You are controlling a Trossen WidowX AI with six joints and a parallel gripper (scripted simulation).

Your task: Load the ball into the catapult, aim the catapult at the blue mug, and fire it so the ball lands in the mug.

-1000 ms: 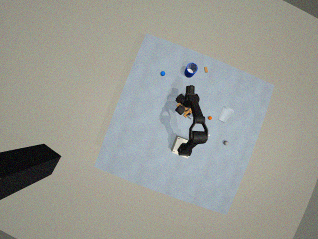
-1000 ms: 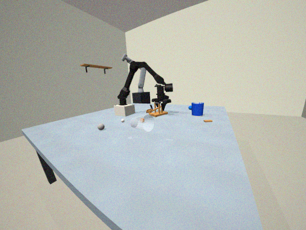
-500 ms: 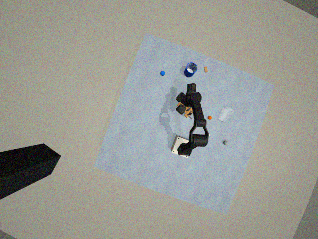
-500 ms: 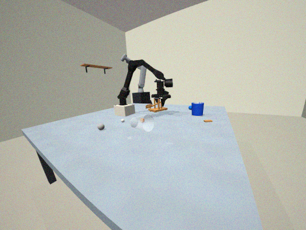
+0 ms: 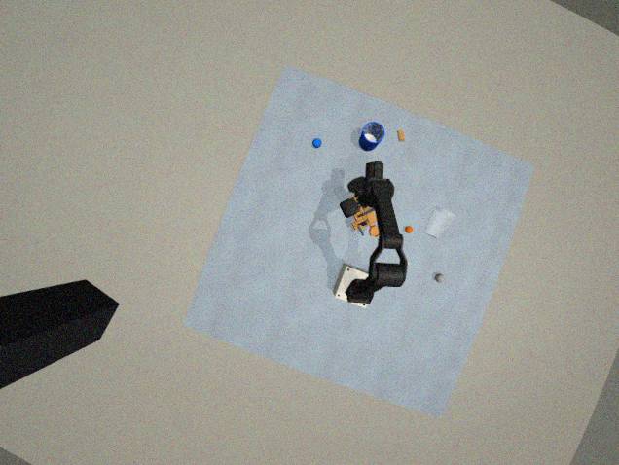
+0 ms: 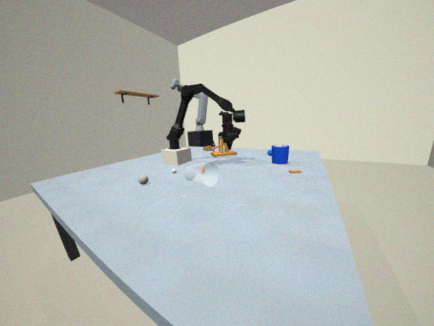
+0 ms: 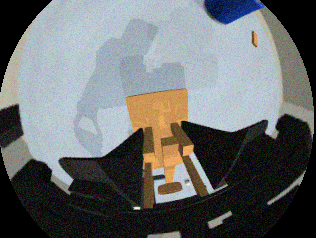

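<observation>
Jaws clamp my gripper [image 7: 162, 127] onto the catapult [image 7: 161, 135], held just above the tabletop [image 5: 279, 279]; the blue mug [image 7: 229, 0] sits at one o'clock.

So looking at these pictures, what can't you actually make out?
- Top view: the black arm covers most of the orange wooden catapult.
- Wrist view: the blue mug is cut off by the round lens edge; the catapult's near end sits behind the dark jaws shut on it.
- Exterior view: too small and distant to show whether a ball sits in the catapult.
</observation>
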